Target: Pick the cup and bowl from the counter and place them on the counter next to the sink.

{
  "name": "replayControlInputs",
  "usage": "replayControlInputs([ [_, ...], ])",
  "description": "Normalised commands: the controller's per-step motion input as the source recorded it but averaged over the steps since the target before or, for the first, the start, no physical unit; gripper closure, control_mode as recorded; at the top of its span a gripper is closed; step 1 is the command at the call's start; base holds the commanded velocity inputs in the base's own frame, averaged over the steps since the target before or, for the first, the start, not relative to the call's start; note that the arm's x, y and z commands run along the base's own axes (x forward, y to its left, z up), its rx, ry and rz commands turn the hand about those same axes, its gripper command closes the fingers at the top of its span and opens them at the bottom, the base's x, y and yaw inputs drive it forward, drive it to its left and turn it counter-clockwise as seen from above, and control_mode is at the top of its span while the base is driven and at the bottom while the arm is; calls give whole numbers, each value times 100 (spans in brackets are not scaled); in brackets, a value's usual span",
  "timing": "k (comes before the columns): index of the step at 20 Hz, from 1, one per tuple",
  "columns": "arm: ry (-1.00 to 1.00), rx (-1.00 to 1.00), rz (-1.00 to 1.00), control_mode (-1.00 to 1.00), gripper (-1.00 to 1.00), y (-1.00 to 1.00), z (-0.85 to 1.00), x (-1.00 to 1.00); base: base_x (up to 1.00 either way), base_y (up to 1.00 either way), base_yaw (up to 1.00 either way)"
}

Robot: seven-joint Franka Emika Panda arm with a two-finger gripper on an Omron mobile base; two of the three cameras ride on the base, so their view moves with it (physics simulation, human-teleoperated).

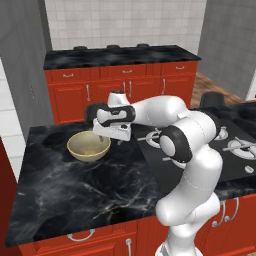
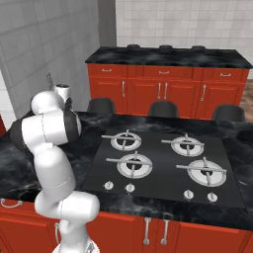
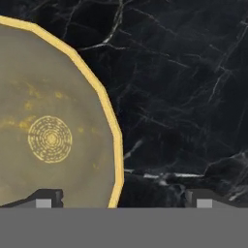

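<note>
The bowl (image 1: 89, 146), wide and beige-tan with a yellowish inside, rests on the black marble counter (image 1: 75, 190) left of the stove. My gripper (image 1: 110, 139) hangs just over the bowl's right rim and points down. In the hand view the bowl (image 3: 48, 126) takes up the left half, and its yellow rim runs down between my two fingertips. The gripper (image 3: 124, 199) is open and empty: one finger is over the bowl's inside, the other over bare counter (image 3: 184, 97). The cup and the sink are out of view.
A matte black stove (image 2: 163, 158) with four burners lies to the right of the bowl, its knobs along the near edge. Dark stools (image 2: 163, 108) stand behind the island. A second black counter on red cabinets (image 1: 120, 55) runs along the back wall.
</note>
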Motion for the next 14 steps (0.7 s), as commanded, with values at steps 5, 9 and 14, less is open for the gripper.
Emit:
replayControlInputs([
  [5,6,0,-1,-100,-100,25,-22,4,0,0,0],
  [9,3,0,-2,-100,-100,7,-8,5,0,0,0],
  [14,2,0,0,-100,-100,1,-15,3,0,0,0],
])
